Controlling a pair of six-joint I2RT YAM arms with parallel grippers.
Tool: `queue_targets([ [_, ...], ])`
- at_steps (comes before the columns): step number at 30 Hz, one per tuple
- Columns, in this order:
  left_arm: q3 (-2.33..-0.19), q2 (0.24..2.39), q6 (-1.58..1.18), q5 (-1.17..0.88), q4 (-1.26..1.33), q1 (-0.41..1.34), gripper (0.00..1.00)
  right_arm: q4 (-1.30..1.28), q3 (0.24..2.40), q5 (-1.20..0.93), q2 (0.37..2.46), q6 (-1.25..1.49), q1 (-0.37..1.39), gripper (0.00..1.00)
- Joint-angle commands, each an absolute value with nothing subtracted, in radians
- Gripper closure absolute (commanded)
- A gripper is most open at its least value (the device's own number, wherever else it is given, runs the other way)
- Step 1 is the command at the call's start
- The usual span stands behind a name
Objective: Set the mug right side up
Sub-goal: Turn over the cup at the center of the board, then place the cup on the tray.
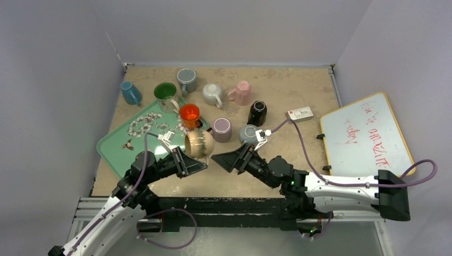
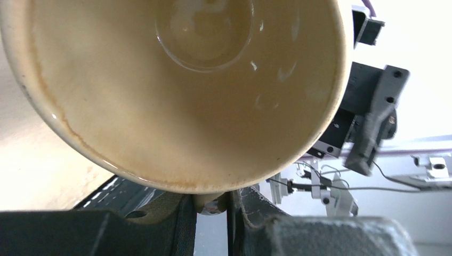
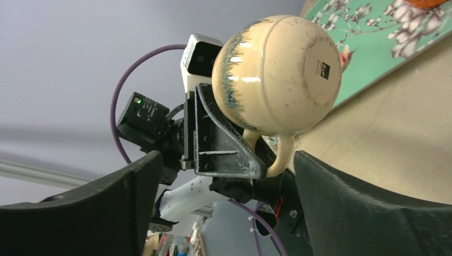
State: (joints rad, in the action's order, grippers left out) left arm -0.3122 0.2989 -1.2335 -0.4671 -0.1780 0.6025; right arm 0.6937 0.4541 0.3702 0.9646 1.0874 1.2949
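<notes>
My left gripper (image 1: pixel 189 160) is clenched on the cream mug (image 1: pixel 199 144), pinching it low on the handle side as far as the wrist views show. It holds the mug in the air over the near part of the table (image 1: pixel 298 96), just off the near right corner of the green tray (image 1: pixel 114 146). The mug lies on its side, with its mouth toward my left wrist and its base toward my right gripper (image 1: pixel 221 160). That gripper stands just right of the mug with its jaws spread wide, touching nothing. To finish well, I judge I should roll my left wrist until the rim faces up, slowly, since a pinch near the handle could let the heavy body swing. My right gripper should back off so the turning mug does not clip it. Then I should lower the mug onto bare tabletop, short of the purple mug (image 1: pixel 221 129) and the grey mug (image 1: pixel 248 133) just beyond. I should let go only once the base sits flat.
</notes>
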Motion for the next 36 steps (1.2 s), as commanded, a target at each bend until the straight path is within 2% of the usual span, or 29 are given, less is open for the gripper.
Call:
queue_targets([
  [1,-0.356,0.274,-1.158,-0.362,-0.204,0.600,1.00,0.618,0.488,0.416,0.913,1.115,1.296,0.01],
  [8,-0.405,0.316,-1.093,-0.221,-0.379,0.599,1.00,0.561,0.491,0.431,0.866,1.128,1.296,0.01],
  [22,-0.555,0.371,-1.082,0.275,-0.773,0.600,1.00,0.502,0.457,0.462,0.768,1.133,1.297,0.01],
  [36,-0.661,0.507,-1.010,0.331,-0.714,0.599,1.00,0.465,0.443,0.472,0.717,1.122,1.296,0.01],
])
